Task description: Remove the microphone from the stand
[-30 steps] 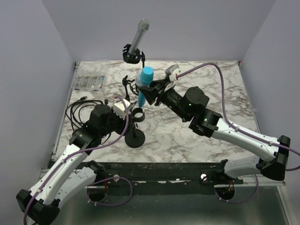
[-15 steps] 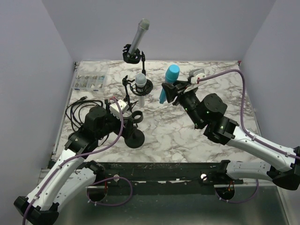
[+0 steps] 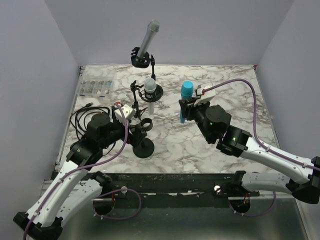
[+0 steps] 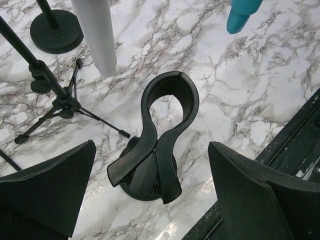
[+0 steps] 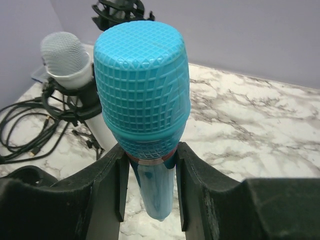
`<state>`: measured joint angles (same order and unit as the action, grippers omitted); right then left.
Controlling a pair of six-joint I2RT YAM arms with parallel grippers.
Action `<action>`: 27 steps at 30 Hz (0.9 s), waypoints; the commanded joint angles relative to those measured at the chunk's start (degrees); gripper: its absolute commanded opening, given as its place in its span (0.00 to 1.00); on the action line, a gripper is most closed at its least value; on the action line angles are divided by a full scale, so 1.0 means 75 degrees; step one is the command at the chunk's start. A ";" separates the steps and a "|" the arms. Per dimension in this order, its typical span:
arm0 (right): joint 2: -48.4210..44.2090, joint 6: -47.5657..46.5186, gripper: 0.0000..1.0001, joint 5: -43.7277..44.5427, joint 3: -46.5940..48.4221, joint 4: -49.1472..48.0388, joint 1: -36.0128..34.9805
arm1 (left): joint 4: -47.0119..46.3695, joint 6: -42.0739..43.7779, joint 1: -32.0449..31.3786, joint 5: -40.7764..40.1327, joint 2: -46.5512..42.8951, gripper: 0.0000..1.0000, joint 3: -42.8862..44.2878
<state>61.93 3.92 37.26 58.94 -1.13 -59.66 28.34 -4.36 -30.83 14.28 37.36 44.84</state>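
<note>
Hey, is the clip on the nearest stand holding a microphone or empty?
Empty: through the ring of the clip the table shows; the blue microphone is in the right end effector.

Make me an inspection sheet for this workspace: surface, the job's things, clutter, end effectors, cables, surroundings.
Surface: marble-patterned table, no spills seen.
Job's things: blue microphone out of its stand, held roughly upright; stand clip empty, on a round black base.
Clutter: white microphone in a mount, grey microphone on a tall stand, small tripod, clear parts box.
End effectors: right end effector shut on the blue microphone; left end effector open, fingers either side of the clip, not touching.
Cables: black coil at the left; purple cables along both arms.
Surroundings: plain walls on three sides.
</note>
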 commanded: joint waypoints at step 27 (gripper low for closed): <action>0.4654 0.3617 0.01 -0.1752 0.2600 0.3001 0.5551 | -0.1040 0.0014 0.0038 -0.2531 -0.1918 0.99 0.0027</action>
<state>91.35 27.16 29.23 72.51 20.10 -22.39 22.35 -4.32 -30.81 2.13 25.65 46.50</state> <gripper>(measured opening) 0.435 0.980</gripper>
